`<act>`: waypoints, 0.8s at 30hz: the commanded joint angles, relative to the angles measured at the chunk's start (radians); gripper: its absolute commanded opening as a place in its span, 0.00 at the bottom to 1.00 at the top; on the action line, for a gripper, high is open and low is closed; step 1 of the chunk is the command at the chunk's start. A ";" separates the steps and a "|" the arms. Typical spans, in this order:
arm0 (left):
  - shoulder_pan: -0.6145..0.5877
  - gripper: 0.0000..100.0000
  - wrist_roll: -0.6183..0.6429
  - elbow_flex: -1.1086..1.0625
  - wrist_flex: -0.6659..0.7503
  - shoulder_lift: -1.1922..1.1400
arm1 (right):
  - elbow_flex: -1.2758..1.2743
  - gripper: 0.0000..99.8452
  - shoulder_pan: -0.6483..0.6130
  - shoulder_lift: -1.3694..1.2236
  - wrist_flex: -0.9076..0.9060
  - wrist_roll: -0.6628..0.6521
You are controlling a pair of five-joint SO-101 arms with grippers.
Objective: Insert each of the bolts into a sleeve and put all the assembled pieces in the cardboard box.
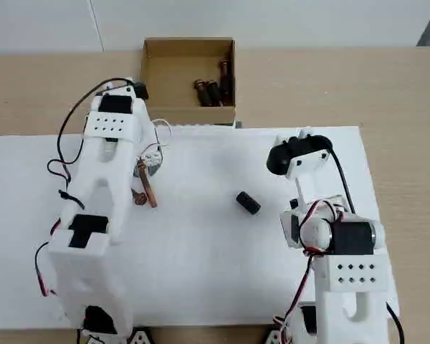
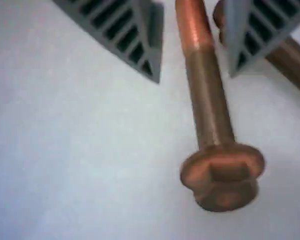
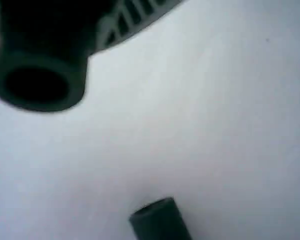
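Observation:
A copper bolt (image 2: 210,115) lies on the white sheet between the grey fingers (image 2: 125,35) of my open left gripper (image 2: 194,72), its flanged head pointing away from the fingers. A second bolt (image 2: 290,60) lies just beyond one finger. From above, both bolts (image 1: 149,188) sit under the left gripper (image 1: 145,174). My right gripper (image 1: 287,159) hangs over the sheet's right side, shut on a black sleeve (image 3: 37,75) whose hollow end faces the camera. Another black sleeve (image 1: 248,202) (image 3: 157,220) lies loose mid-sheet. The cardboard box (image 1: 152,79) at the back holds several assembled pieces (image 1: 213,89).
The white sheet (image 1: 201,272) covers the wooden table (image 1: 401,86). Both arm bases stand at the near edge, with loose cables (image 1: 64,154) beside the left arm. Open sheet lies between the arms.

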State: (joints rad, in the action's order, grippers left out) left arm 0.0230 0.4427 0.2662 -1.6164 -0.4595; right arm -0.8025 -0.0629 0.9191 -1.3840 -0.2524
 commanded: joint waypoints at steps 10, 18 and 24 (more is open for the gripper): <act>-0.046 0.08 0.002 0.038 0.107 -0.074 | 0.009 0.00 0.001 0.018 0.019 0.011; -0.055 0.02 0.002 0.038 0.126 -0.118 | 0.009 0.00 0.001 0.021 0.018 0.011; -0.049 0.00 0.003 0.038 0.118 -0.110 | 0.017 0.00 -0.001 0.027 0.015 0.011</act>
State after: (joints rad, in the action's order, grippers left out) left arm -0.0199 0.4473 0.2770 -1.5060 -0.5777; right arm -0.8025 -0.0629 0.9237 -1.3840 -0.2493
